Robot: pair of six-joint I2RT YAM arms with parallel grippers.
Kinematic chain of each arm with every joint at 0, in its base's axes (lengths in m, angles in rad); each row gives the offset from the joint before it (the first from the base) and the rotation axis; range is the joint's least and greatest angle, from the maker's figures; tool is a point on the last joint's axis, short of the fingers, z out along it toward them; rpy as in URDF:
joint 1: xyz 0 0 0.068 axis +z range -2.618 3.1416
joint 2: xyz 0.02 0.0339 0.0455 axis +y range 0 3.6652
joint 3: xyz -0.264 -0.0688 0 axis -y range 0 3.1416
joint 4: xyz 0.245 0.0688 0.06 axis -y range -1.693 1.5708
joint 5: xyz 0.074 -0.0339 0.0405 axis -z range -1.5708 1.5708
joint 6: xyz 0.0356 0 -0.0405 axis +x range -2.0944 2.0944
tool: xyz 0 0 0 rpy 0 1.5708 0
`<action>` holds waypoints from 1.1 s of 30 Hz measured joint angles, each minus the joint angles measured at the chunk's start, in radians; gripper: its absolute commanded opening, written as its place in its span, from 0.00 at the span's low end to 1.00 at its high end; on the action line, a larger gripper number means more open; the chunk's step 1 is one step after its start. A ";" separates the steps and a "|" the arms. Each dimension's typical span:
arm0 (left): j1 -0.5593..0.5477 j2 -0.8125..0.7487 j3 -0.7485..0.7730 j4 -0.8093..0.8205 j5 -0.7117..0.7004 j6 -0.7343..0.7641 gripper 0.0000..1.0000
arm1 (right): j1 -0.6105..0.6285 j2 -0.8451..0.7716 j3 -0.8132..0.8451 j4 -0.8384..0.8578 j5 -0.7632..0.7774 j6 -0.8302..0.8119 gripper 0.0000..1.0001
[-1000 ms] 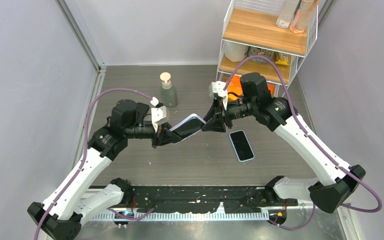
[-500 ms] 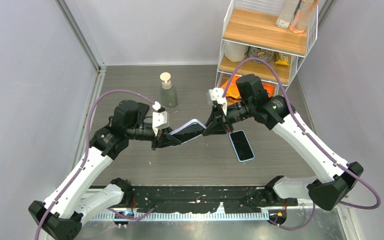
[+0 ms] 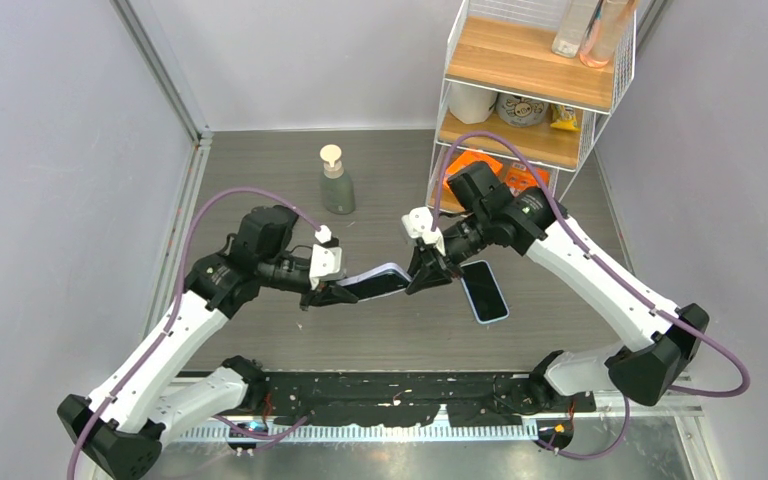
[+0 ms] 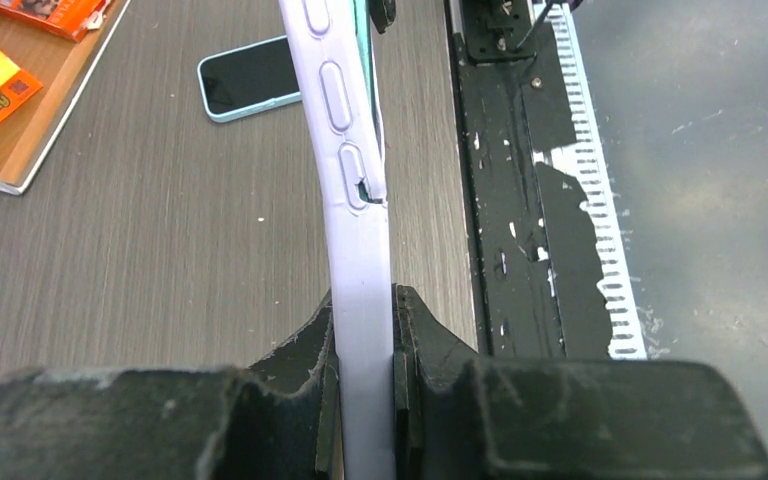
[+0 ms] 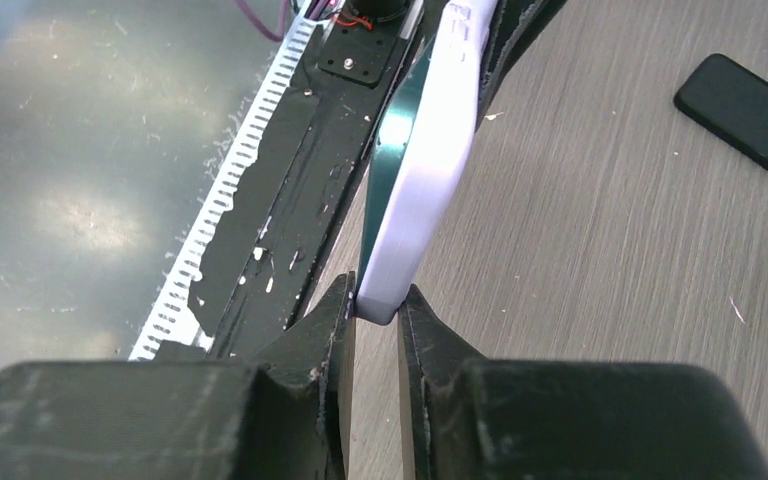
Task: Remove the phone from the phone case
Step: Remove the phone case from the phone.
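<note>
A lilac phone case (image 3: 375, 283) is held in the air between my two grippers, above the table's middle. My left gripper (image 3: 338, 290) is shut on its left end, and my right gripper (image 3: 422, 275) is shut on its right end. In the left wrist view the case (image 4: 353, 200) runs away edge-on from my shut gripper (image 4: 363, 310), and a teal phone edge (image 4: 364, 40) shows beside it at the far end. In the right wrist view the case (image 5: 435, 160) bends away from my gripper (image 5: 378, 305), with the teal phone (image 5: 395, 150) parted from it along one side.
A second phone in a light blue case (image 3: 483, 291) lies screen-up on the table just right of my right gripper. A soap bottle (image 3: 336, 182) stands behind. A wire shelf (image 3: 530, 75) with orange packets (image 3: 475, 165) stands at the back right. A dark flat phone-like object (image 5: 750, 118) lies on the table.
Both grippers have come down and toward the near edge with the case. The case is still tilted up at its right end.
</note>
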 measured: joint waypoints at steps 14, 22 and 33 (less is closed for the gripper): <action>-0.045 0.018 0.024 -0.104 -0.021 0.171 0.00 | 0.069 0.023 0.034 -0.144 0.055 -0.280 0.05; -0.058 0.027 0.029 -0.139 -0.024 0.235 0.00 | 0.105 0.023 0.035 -0.171 0.089 -0.344 0.05; -0.076 0.033 0.030 -0.169 -0.043 0.289 0.00 | 0.153 0.023 0.035 -0.193 0.155 -0.383 0.05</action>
